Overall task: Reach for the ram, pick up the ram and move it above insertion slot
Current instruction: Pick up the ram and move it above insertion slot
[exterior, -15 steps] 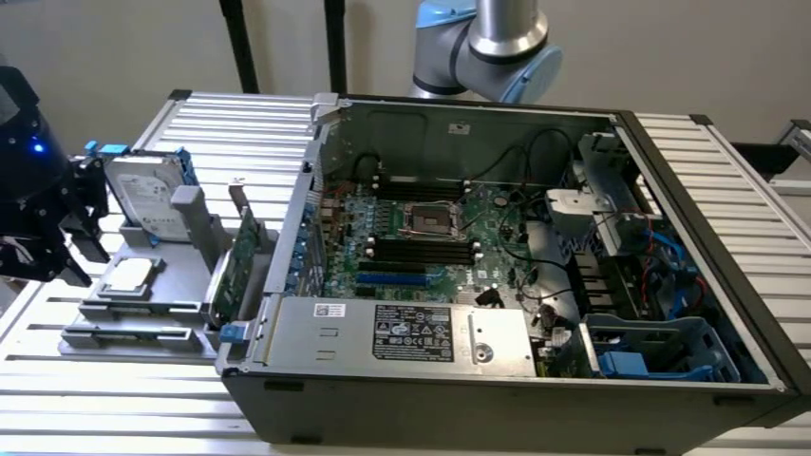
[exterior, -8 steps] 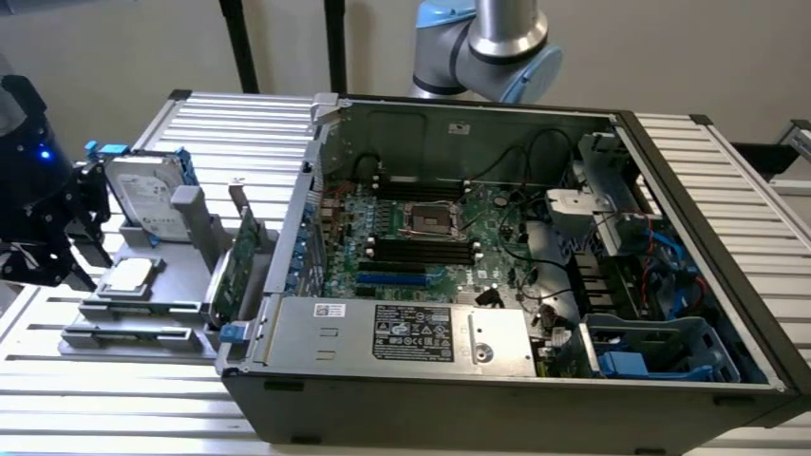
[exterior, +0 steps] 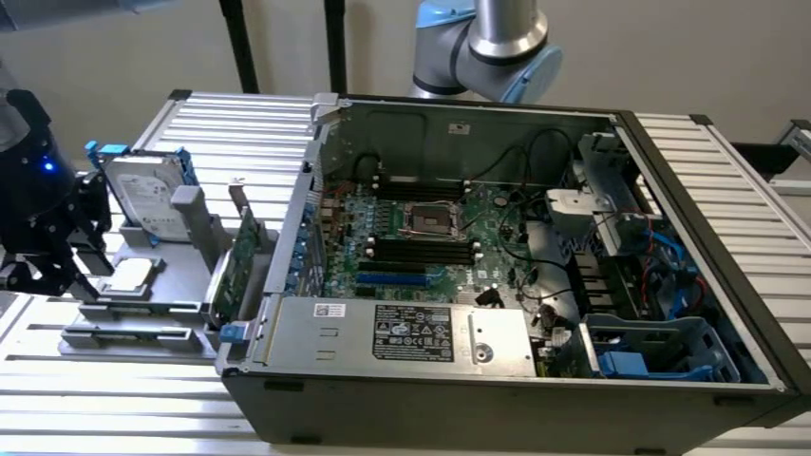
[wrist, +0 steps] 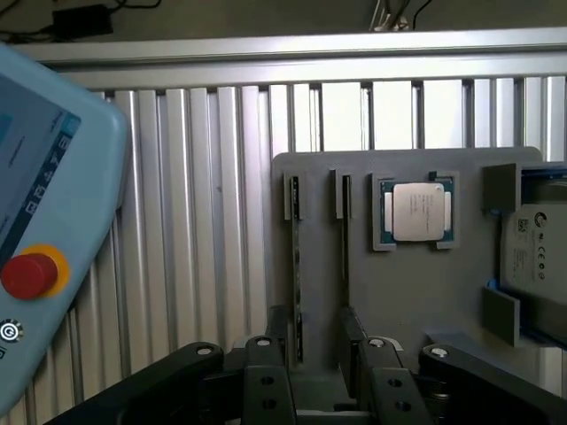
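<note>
Two thin boards stand on edge in the slots of a grey holder point(wrist: 416, 301). The shorter one looks like the ram point(wrist: 345, 252). Beside it, the longer board point(wrist: 295, 266) runs down between my fingers point(wrist: 266, 390). My gripper point(wrist: 323, 394) is open and empty, hovering short of the boards. In the exterior view the black gripper point(exterior: 38, 237) hangs at the exterior view's left, beside the holder point(exterior: 140, 318) with its green boards point(exterior: 235, 271). Inside the open computer case, the motherboard carries long black insertion slots point(exterior: 412, 250).
A processor chip point(wrist: 416, 211) and a hard drive point(wrist: 536, 248) share the holder. A pendant with a red button point(wrist: 31, 274) lies on the slatted table point(wrist: 195, 221). The case point(exterior: 507, 399) holds a power supply point(exterior: 405, 332), cables and a blue-tabbed drive cage point(exterior: 659, 351).
</note>
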`<state>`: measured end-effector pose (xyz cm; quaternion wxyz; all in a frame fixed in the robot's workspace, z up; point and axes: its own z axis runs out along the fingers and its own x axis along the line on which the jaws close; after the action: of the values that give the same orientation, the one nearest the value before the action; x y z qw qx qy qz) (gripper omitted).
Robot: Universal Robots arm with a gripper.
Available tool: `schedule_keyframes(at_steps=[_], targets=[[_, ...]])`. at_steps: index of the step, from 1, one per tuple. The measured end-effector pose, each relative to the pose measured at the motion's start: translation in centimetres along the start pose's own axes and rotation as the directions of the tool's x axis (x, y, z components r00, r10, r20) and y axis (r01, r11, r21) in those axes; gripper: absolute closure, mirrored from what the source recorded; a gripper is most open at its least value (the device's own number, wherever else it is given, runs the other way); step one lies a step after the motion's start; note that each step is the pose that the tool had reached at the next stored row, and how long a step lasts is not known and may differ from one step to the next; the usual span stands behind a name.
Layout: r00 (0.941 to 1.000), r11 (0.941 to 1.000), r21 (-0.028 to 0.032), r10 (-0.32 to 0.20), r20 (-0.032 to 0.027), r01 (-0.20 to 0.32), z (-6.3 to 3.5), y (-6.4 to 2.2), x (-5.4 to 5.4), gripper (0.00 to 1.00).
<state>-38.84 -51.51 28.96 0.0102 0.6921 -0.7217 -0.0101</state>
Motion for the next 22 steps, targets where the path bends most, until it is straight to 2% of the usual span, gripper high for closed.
schedule_keyframes(at_steps=[6,22], targets=[[1.0,1.0,0.0007,-0.004,0.0,0.004,0.57,-0.17,0.4,0.64],[0.9997,0.9996,0.0063,-0.026,-0.0005,0.026,2.39,-0.49,0.5,0.64]])
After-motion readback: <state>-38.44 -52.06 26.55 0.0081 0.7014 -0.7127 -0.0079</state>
